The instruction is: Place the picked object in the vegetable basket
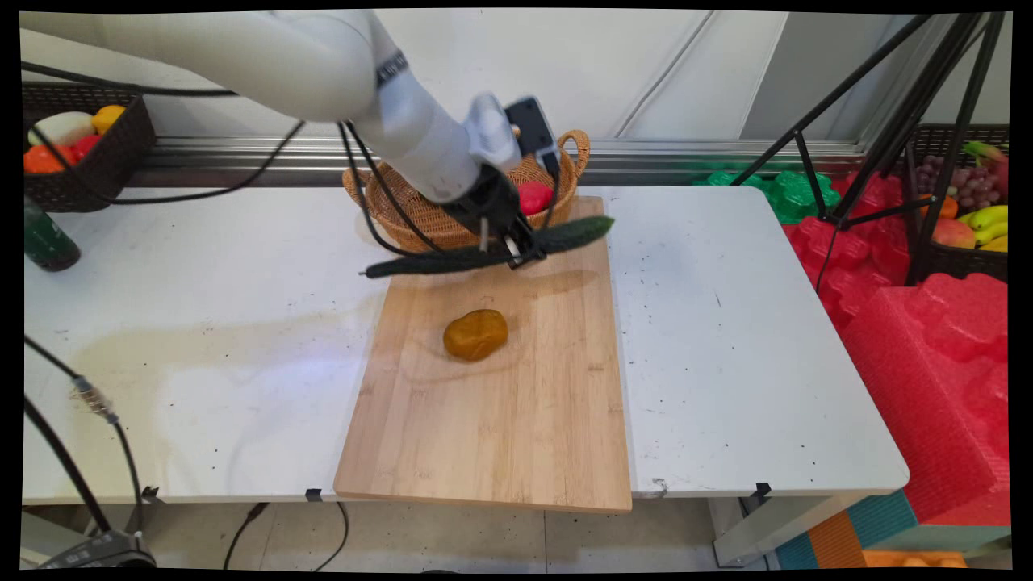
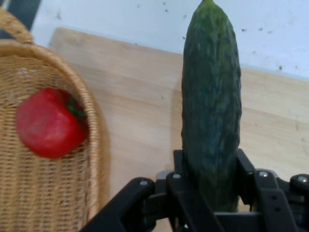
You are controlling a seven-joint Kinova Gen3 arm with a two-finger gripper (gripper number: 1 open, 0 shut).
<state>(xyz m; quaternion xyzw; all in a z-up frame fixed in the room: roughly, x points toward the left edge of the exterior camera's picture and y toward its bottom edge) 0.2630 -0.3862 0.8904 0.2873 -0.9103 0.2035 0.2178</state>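
Above the far end of the wooden cutting board (image 1: 492, 379), just before the wicker basket (image 1: 420, 211) holding a red fruit (image 2: 48, 123), the gripper (image 1: 516, 246) is clamped round a long dark-green cucumber (image 1: 484, 250) — carried level and clear of the board — while a brown potato-like lump (image 1: 475, 334) lies mid-board

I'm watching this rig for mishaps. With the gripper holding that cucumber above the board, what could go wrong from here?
1. The gripper clamps the long cucumber right of its middle, so the longer left end could sag or slip out.
2. The cucumber hangs close to the basket; a swing might clip its rim or the red fruit inside.
3. If dropped, it may hit the brown item on the board.
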